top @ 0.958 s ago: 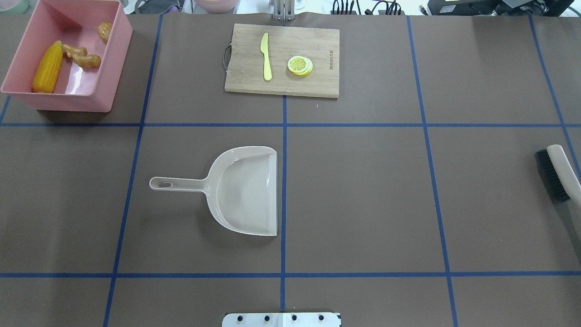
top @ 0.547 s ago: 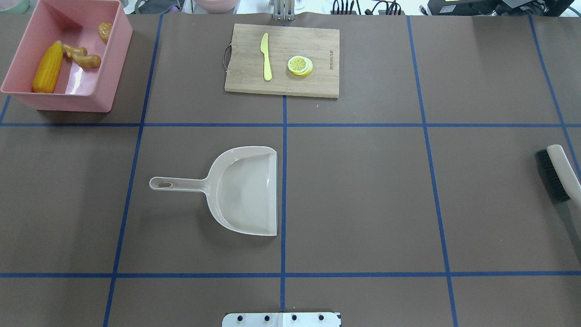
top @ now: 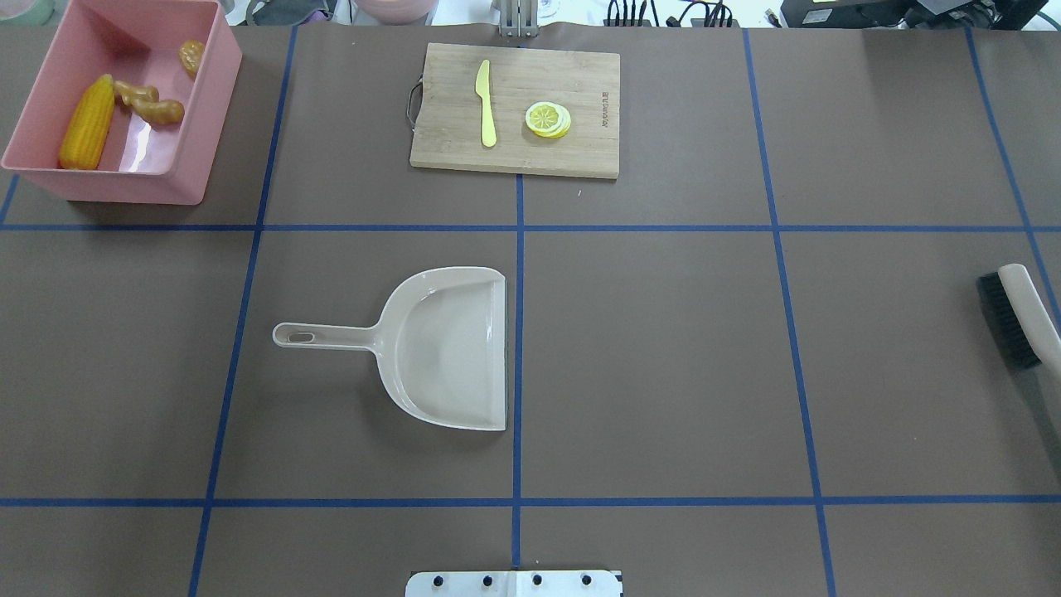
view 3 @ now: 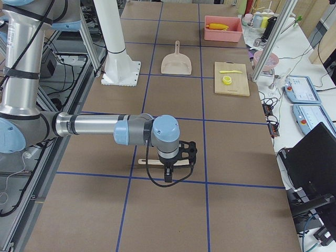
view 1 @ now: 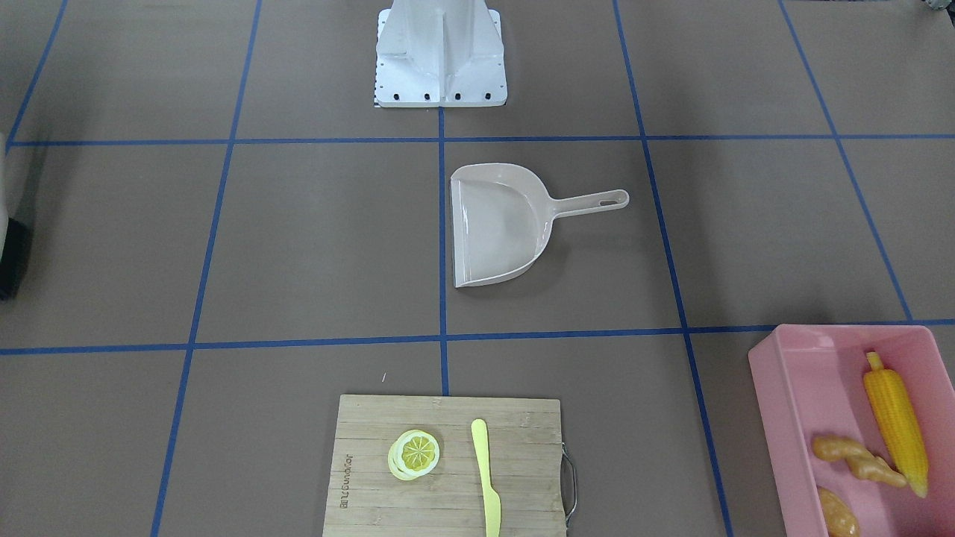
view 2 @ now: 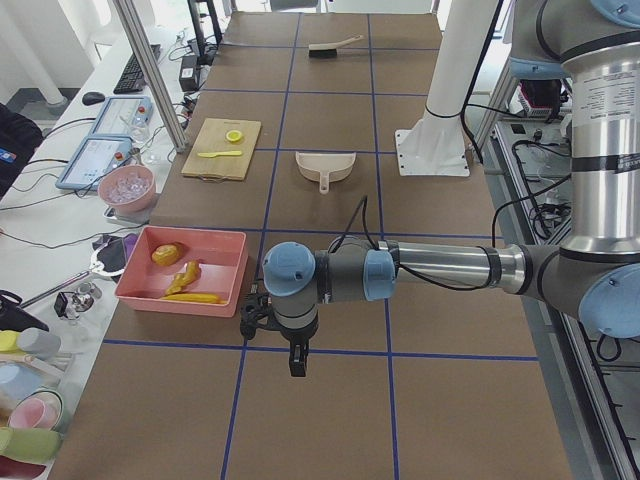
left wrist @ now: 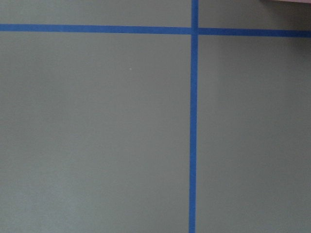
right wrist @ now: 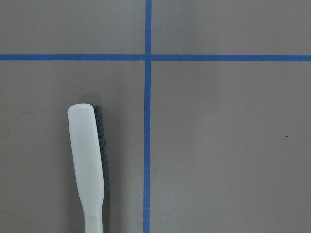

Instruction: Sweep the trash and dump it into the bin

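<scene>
The pink bin (top: 178, 124) stands at the table's far left corner. In it lie the yellow corn cob (top: 87, 124), the tan ginger root (top: 153, 104) and the brown potato (top: 191, 56). The front-facing view shows the bin (view 1: 772, 418) at its lower right. My left gripper (view 2: 297, 362) hangs above the table beside the bin and shows only in the exterior left view. My right gripper (view 3: 167, 176) hangs above the brush (view 3: 157, 162) and shows only in the exterior right view. I cannot tell whether either is open or shut.
A beige dustpan (top: 452, 348) lies mid-table, handle pointing left. The brush (top: 1015, 319) lies at the right edge, also in the right wrist view (right wrist: 87, 165). A wooden cutting board (top: 580, 83) at the back holds a yellow knife (top: 486, 104) and a lemon slice (top: 547, 118).
</scene>
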`<action>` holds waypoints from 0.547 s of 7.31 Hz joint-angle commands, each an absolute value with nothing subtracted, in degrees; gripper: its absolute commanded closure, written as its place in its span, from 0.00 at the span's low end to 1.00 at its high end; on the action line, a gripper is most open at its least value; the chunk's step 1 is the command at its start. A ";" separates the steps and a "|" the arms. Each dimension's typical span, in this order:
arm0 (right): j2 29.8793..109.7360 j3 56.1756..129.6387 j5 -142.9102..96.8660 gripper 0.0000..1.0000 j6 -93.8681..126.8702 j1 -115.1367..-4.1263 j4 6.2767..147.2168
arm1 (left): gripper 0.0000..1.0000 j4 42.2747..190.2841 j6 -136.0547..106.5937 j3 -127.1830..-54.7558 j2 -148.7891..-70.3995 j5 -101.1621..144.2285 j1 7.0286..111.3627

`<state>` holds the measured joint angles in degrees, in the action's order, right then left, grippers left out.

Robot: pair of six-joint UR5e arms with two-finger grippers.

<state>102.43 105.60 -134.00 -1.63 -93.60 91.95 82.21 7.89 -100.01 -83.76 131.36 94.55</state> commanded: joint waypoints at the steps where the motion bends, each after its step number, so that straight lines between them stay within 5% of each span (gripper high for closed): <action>1: 102.48 105.38 -134.56 0.00 -1.67 -93.60 91.93 | 0.02 82.35 13.51 -101.16 -83.50 130.78 94.75; 4: 102.31 105.47 -134.56 0.00 -1.67 -93.60 91.93 | 0.02 82.53 13.10 -100.46 -83.41 131.22 94.66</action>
<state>102.44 105.39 -134.53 -1.67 -93.60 91.93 82.43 13.02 -100.65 -83.52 131.10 94.68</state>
